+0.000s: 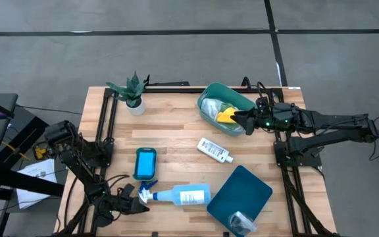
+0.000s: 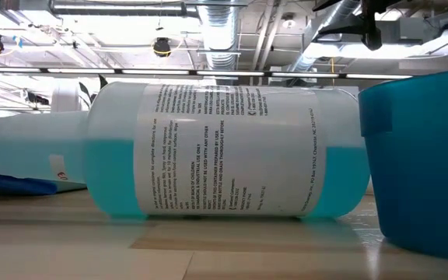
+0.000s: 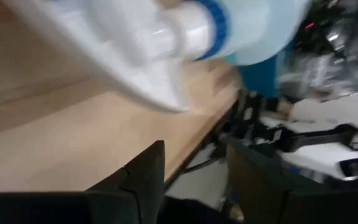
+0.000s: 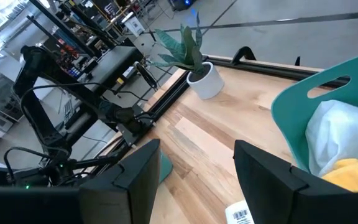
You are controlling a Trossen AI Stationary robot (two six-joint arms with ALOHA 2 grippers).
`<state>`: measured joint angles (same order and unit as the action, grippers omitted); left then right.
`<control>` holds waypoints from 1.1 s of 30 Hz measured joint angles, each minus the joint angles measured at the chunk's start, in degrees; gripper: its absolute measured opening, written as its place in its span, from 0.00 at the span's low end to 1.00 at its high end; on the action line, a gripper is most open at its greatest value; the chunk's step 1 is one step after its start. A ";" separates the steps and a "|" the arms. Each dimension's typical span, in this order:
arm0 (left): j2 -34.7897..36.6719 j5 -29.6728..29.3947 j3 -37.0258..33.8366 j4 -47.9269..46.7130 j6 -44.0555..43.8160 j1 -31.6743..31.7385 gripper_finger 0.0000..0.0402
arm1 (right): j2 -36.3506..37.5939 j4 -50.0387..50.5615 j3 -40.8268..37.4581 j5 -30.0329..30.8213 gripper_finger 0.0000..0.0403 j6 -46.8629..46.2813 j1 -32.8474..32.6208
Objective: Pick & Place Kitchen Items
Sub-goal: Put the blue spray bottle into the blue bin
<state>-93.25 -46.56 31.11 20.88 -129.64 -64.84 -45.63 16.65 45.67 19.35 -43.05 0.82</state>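
Observation:
A pale-blue spray bottle (image 1: 183, 195) lies on its side near the table's front edge, its white spray head (image 3: 148, 43) pointing left. My left gripper (image 1: 139, 205) stands open just in front of the spray head, fingers (image 3: 154, 168) apart with nothing between them. A blue sponge (image 1: 145, 163) and a small white bottle (image 1: 214, 150) lie flat mid-table. My right gripper (image 1: 240, 118) hovers open at the right rim of the teal tub (image 1: 210, 99), which holds a white cloth (image 4: 340, 134) and a yellow cloth (image 1: 225, 116).
A small potted plant (image 1: 135, 92) stands at the far left. A dark teal container (image 1: 240, 195) sits near the front right, right of the spray bottle (image 2: 224, 148), with a crinkled silver cup (image 1: 242, 222) at its near corner. Bare wood lies between plant and tub.

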 joint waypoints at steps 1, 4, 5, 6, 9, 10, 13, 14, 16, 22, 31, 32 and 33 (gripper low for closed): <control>0.00 0.84 -0.02 -0.93 -0.29 -0.02 0.43 | 0.00 0.01 0.00 0.00 0.49 0.06 0.00; 0.07 -0.75 -0.02 -1.87 -1.15 0.42 0.46 | 0.00 -0.01 0.00 0.00 0.49 0.15 0.00; 0.24 -1.15 -0.02 -1.85 -1.12 0.82 0.47 | -0.05 0.00 0.00 0.00 0.49 0.14 0.00; 0.41 -1.14 -0.02 -1.93 -1.10 1.24 0.47 | -0.07 -0.01 0.00 0.00 0.49 0.14 0.00; 0.48 -0.35 -0.02 -4.25 -1.01 2.14 0.49 | -0.07 -0.03 0.00 0.00 0.49 0.11 0.00; 0.48 -0.17 -0.02 -5.06 -1.01 2.40 0.49 | -0.07 -0.01 0.00 0.01 0.49 0.09 0.00; 0.48 0.04 -0.02 -5.48 -0.98 3.10 0.49 | -0.08 -0.03 0.00 0.02 0.49 -0.48 0.00; 0.48 0.06 -0.12 -5.40 -0.99 3.10 0.49 | -0.08 -0.03 0.00 0.00 0.49 -0.50 0.00; 0.48 0.04 -0.59 -5.47 -0.94 3.10 0.49 | -0.09 -0.03 0.00 0.00 0.49 -0.50 0.00; 0.48 0.04 -1.57 -5.07 -0.64 3.35 0.49 | -0.09 -0.05 0.00 0.00 0.49 -0.89 -0.12; 0.46 -0.54 -3.95 1.81 1.38 2.18 0.49 | -0.09 -0.05 0.00 0.00 0.49 -0.96 -0.42; 0.46 -0.66 -3.96 2.88 2.60 1.87 0.49 | -0.09 -0.05 0.00 0.00 0.49 -0.98 -0.42; 0.46 -0.58 -3.96 4.14 3.72 1.34 0.49 | -0.09 -0.05 0.00 0.00 0.49 -0.98 -0.42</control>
<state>-92.79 -47.14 27.16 25.02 -125.92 -63.50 -45.71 16.60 45.67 19.35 -44.03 0.40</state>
